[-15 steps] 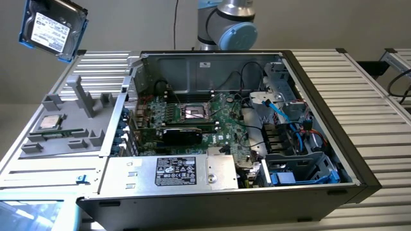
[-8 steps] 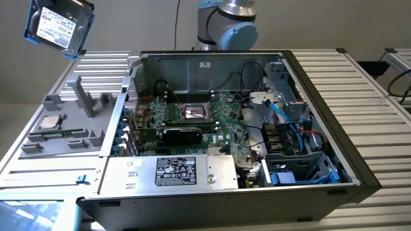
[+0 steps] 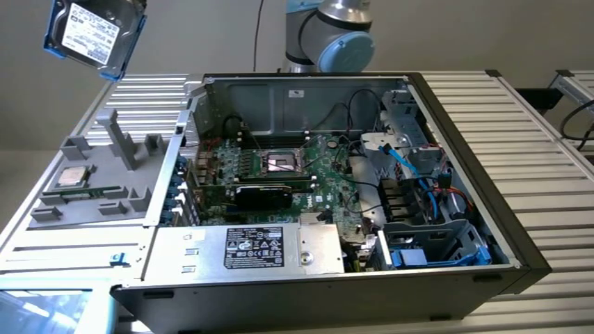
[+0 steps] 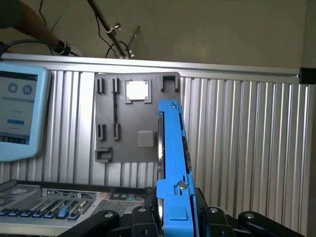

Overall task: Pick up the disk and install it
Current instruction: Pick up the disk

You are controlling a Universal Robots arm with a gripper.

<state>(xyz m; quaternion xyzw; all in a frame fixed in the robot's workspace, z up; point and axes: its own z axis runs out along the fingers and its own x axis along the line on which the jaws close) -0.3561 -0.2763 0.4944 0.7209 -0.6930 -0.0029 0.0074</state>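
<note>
At the far left of the exterior view the disk [image 3: 93, 35] is seen raised high in the air above the slatted table [image 3: 547, 174], well apart from everything on it. Its white-labelled face is turned toward the camera, its blue carrier frame is seen along its edges, and its long axis is steep, leaning toward the exterior view's right as it rises, with the upper end cut by the picture's edge. Below it a grey fixture tray [image 3: 102, 188] is laid on the table, and a small square CPU chip [image 3: 74, 177] is seated in it. Further right the open computer case [image 3: 446, 97] is found, with the motherboard [image 3: 307, 174] exposed inside, the labelled power-supply box [image 3: 250, 247] at its near side, the robot arm [image 3: 330, 35] behind it, blue cables [image 3: 408, 160] beside the board, and a drive bay [image 3: 436, 243] at the exterior view's right near corner. In the wrist view a tablet [image 4: 19, 113] and the fixture tray [image 4: 133, 123] are seen on the table; the disk [image 4: 173, 148] is shown edge-on, its long axis pointing straight out from the gripper [image 4: 175, 222]. The gripper is clamped on the disk, whose near end is pinched between the black fingers [image 4: 145, 222].
</note>
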